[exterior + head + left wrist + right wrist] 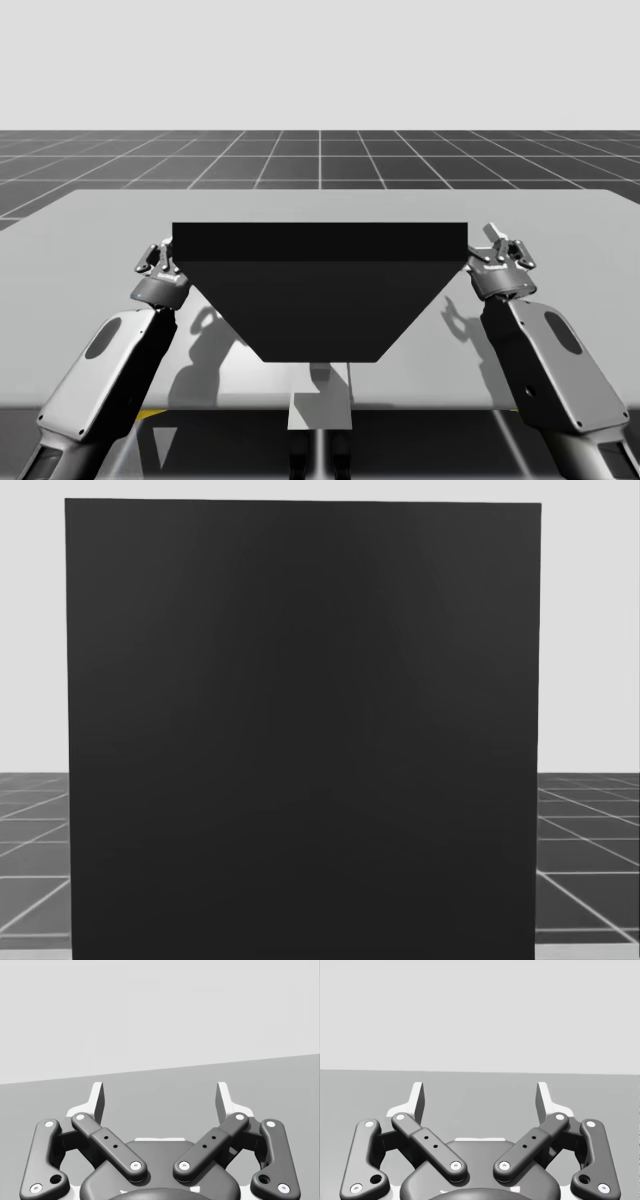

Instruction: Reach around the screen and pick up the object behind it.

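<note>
A tall black screen [320, 285] stands upright across the middle of the grey table [100, 225]; in the head view the screen [300, 730] blocks nearly everything ahead. Whatever lies behind it is hidden. My left gripper [155, 257] hovers just off the screen's left end, my right gripper [503, 250] just off its right end. In the left wrist view my left gripper [160, 1100] stands open over bare table, nothing between its fingers [96, 1101]. My right gripper [480, 1100] is likewise open and holds nothing.
The table runs wide past both ends of the screen and well beyond it to its far edge [320, 192]. A dark gridded floor [320, 155] lies around it. The arms cast shadows on the table near the screen's foot.
</note>
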You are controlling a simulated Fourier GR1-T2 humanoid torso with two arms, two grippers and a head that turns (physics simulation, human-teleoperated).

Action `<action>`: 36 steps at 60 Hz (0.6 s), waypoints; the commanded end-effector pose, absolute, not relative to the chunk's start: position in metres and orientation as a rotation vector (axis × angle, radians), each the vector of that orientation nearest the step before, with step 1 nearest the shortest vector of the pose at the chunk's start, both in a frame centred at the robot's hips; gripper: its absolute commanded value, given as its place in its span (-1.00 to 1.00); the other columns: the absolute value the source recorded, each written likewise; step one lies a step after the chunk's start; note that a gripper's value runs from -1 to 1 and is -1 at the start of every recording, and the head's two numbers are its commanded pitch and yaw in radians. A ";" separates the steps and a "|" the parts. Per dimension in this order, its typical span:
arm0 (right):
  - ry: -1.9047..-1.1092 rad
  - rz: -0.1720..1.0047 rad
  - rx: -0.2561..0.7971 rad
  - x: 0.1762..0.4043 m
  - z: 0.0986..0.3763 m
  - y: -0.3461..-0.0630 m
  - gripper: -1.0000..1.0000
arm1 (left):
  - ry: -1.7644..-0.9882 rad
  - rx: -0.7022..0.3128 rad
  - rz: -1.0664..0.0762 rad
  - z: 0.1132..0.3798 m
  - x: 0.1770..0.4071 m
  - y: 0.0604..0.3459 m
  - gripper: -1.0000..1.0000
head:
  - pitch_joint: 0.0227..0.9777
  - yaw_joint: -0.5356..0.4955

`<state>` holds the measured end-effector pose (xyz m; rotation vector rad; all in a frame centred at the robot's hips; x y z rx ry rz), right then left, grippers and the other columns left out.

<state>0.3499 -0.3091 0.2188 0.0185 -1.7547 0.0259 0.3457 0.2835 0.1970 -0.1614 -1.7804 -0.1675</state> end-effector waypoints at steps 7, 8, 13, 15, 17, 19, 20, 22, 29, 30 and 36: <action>-1.766 0.063 0.062 0.346 0.219 -0.306 -1.00 | -1.772 -0.163 -0.171 0.197 0.345 0.283 -1.00 | -0.98 0.00; -1.757 0.068 0.057 0.346 0.218 -0.305 -1.00 | -1.769 -0.165 -0.171 0.197 0.345 0.283 -1.00 | -0.98 0.00; -1.726 0.093 0.096 0.347 0.215 -0.306 -1.00 | -1.736 -0.187 -0.193 0.197 0.344 0.284 -1.00 | -0.97 -0.01; -1.719 0.101 0.103 0.347 0.215 -0.305 -1.00 | -1.728 -0.191 -0.206 0.197 0.344 0.284 -1.00 | -0.97 -0.02; -1.710 0.118 0.122 0.346 0.215 -0.306 -1.00 | -1.714 -0.200 -0.221 0.197 0.343 0.285 -1.00 | -0.96 -0.02; -1.693 0.136 0.161 0.345 0.214 -0.306 -1.00 | -1.687 -0.217 -0.242 0.197 0.342 0.287 -1.00 | -0.96 -0.02; -1.688 0.140 0.166 0.345 0.214 -0.306 -1.00 | -1.679 -0.227 -0.247 0.197 0.342 0.288 -1.00 | -0.96 -0.02; -1.687 0.162 0.178 0.344 0.214 -0.306 -1.00 | -1.662 -0.242 -0.267 0.197 0.340 0.289 -1.00 | -0.95 -0.02; -1.669 0.250 0.244 0.340 0.216 -0.305 -1.00 | -1.602 -0.329 -0.319 0.203 0.329 0.295 -1.00 | -0.94 -0.02; -1.667 0.256 0.248 0.339 0.216 -0.305 -1.00 | -1.600 -0.337 -0.327 0.203 0.328 0.296 -1.00 | -0.94 -0.02; -1.652 0.330 0.313 0.335 0.216 -0.305 -1.00 | -1.562 -0.401 -0.393 0.207 0.317 0.299 -1.00 | -0.93 -0.02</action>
